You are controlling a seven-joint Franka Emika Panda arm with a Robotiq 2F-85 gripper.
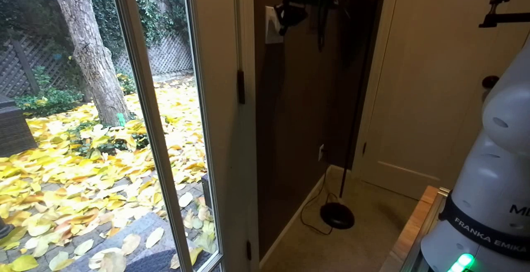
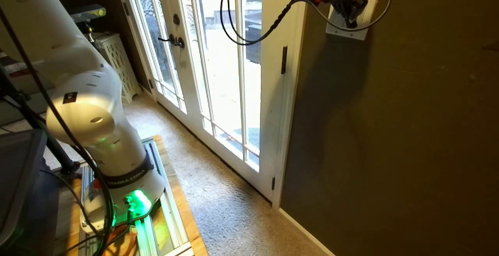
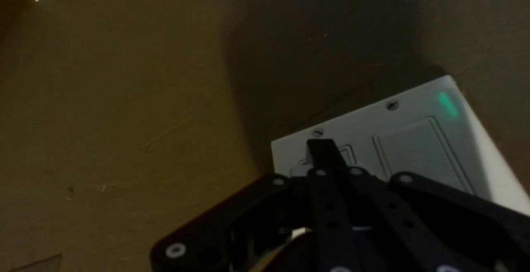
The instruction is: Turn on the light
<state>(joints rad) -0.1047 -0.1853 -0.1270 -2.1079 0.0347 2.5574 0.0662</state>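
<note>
A white switch plate (image 3: 360, 125) is on the dark brown wall. In the wrist view it shows two slotted screws, a wide rocker (image 3: 420, 152) and a narrower one (image 3: 347, 153) partly hidden behind my fingers. The plate also shows in both exterior views (image 1: 271, 23) (image 2: 346, 34). My gripper (image 3: 325, 145) is shut, with its fingers together and nothing seen between them. Its tips are in front of the plate's narrower rocker, in both exterior views (image 1: 283, 27) (image 2: 353, 19) too. I cannot tell whether they touch it.
A glass door (image 2: 273, 139) with a white frame is beside the plate. A black cable loop (image 2: 249, 42) hangs from the gripper. A floor lamp's pole (image 1: 351, 139) and round black base (image 1: 337, 215) stand near the wall. A wall outlet (image 1: 321, 152) is low down.
</note>
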